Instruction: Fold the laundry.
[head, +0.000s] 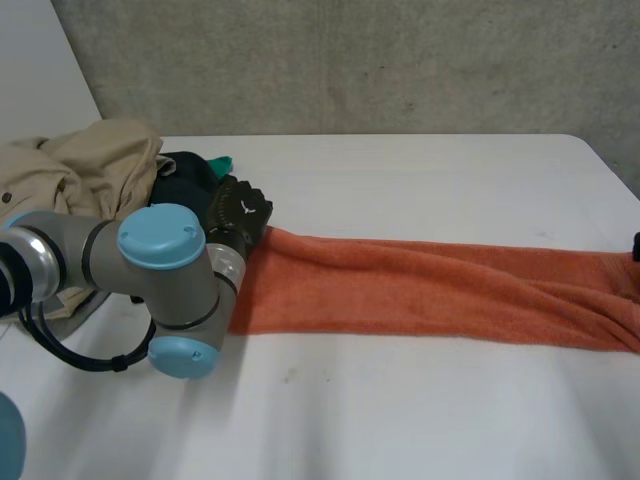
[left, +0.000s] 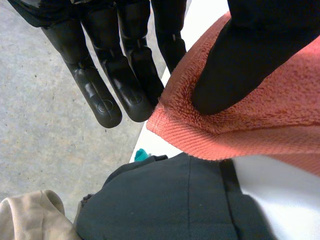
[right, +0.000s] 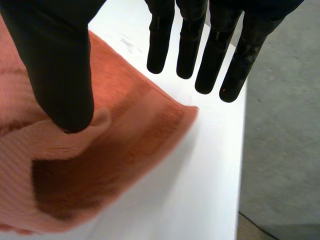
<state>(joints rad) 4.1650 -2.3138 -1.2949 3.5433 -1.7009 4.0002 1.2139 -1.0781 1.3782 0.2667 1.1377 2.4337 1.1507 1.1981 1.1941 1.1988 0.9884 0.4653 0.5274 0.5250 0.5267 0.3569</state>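
The orange towel (head: 420, 290) lies stretched on the table (head: 400, 420), its long axis running straight away from the heap of clothes (head: 85, 165): one short end just beside the heap, the other far from it. At the end nearest the heap, the left hand (head: 238, 212) presses its thumb into a corner with straight fingers close together behind the cloth, so the corner looks pinched. At the end farthest from the heap, the right hand (right: 60, 65) rests only its thumb tip on the cloth, fingers straight, slightly spread, clear of the edge. I'd say that far grip wants closing first. Then both corners should travel level, so the short edges meet square.
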